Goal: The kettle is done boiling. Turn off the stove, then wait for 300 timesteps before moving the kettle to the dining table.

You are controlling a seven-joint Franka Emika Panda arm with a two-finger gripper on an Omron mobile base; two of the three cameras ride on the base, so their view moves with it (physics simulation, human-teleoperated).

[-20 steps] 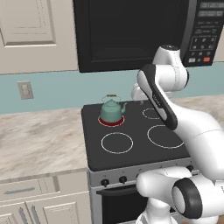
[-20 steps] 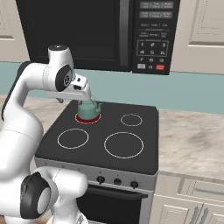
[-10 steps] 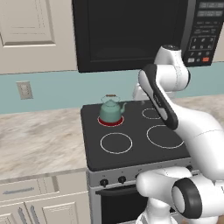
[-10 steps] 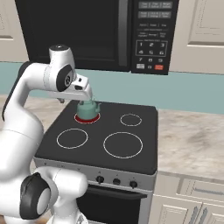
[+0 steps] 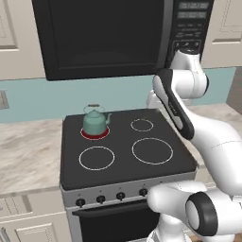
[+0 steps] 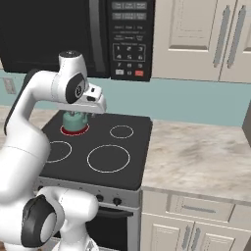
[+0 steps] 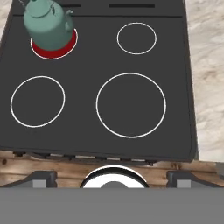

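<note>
Four white-ringed burners mark the black glass of the stove (image 5: 125,146), which takes up the middle of the left base view, and most of that glass lies bare: the two front rings and the small back ring to the right carry nothing. Along the stove's front edge, low in the frame, runs a grey panel with a row of black knobs (image 5: 110,197). Marbled counter (image 6: 196,157) spreads flat from the stove's right edge across the right half of the right base view, and more of it lies off the left edge in the left base view. Above hangs the black microwave (image 5: 104,35), filling the top of that frame and roofing the back burners. My white arm (image 5: 177,106) rises at the right and bends over the stove's right side. The kettle (image 5: 95,121) sits upright on the glowing red burner (image 7: 53,46) at the back left, in the upper left of the hand view, spout toward the frame's right. My gripper (image 7: 113,177) shows at the bottom of the hand view, fingers (image 7: 41,177) spread wide with nothing between them, well apart from the kettle.
</note>
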